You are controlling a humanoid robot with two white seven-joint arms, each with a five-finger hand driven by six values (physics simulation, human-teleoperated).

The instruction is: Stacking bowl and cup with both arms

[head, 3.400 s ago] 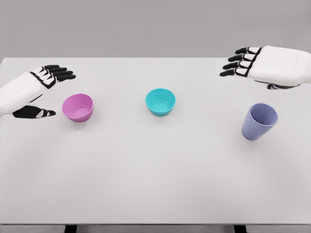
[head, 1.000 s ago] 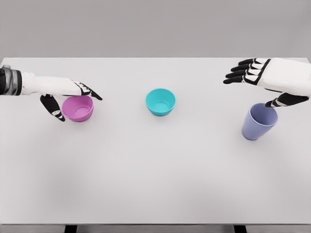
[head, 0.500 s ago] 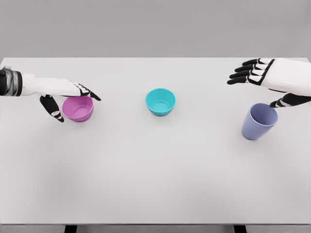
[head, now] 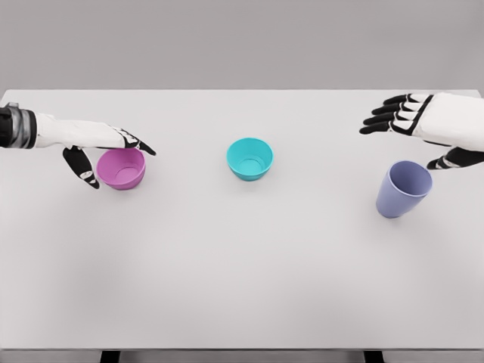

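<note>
Left hand [head: 98, 147] beside pink bowl [head: 122, 167]

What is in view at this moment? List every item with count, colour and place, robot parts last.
table: one, white, fills most of the view.
pink bowl: one, upright, on the table's left.
teal bowl: one, upright, near the table's middle.
purple cup: one, lavender, upright, on the table's right.
left hand: one, white and black, around the pink bowl's rim, thumb on its near left side; the grasp is not clearly closed.
right hand: one, white and black, fingers spread, just behind the purple cup, holding nothing.
</note>
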